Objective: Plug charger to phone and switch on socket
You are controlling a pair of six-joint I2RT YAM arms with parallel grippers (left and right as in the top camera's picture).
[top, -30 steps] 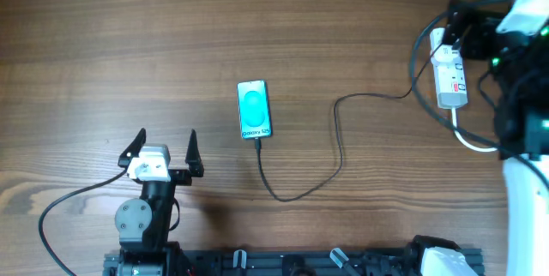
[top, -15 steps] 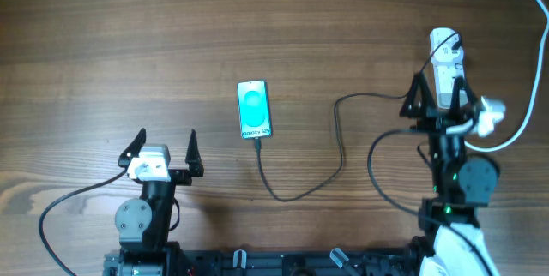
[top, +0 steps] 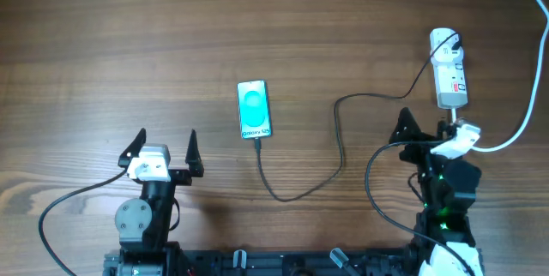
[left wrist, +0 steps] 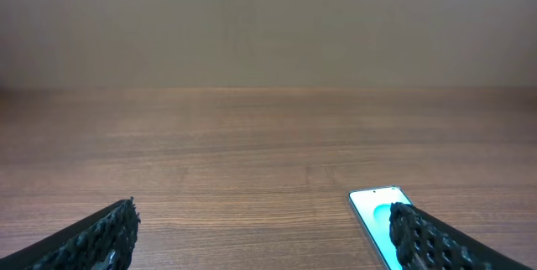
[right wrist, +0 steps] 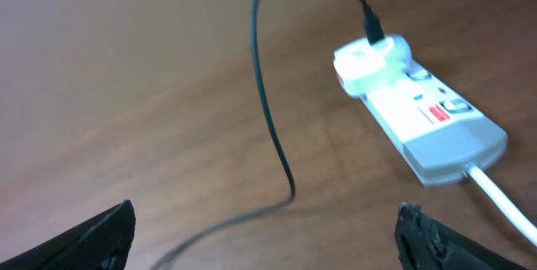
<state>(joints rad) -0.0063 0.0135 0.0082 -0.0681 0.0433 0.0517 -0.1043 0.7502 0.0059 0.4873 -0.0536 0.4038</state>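
The phone [top: 255,109] lies flat mid-surface [top: 129,36], teal screen up with a rounded green shape. The thin black charger [right wrist: 268,111] runs from its lower edge, loops, and reaches a white adapter [right wrist: 372,56] on the white socket [top: 449,77] at far right. The left pincer [top: 165,145] and right pincer [top: 431,135] are both spread, holding nothing.

The phone [top: 255,110] carries small text along the 6 o'clock edge of its screen, reading "Galaxy"; the characters after it are too small to read.
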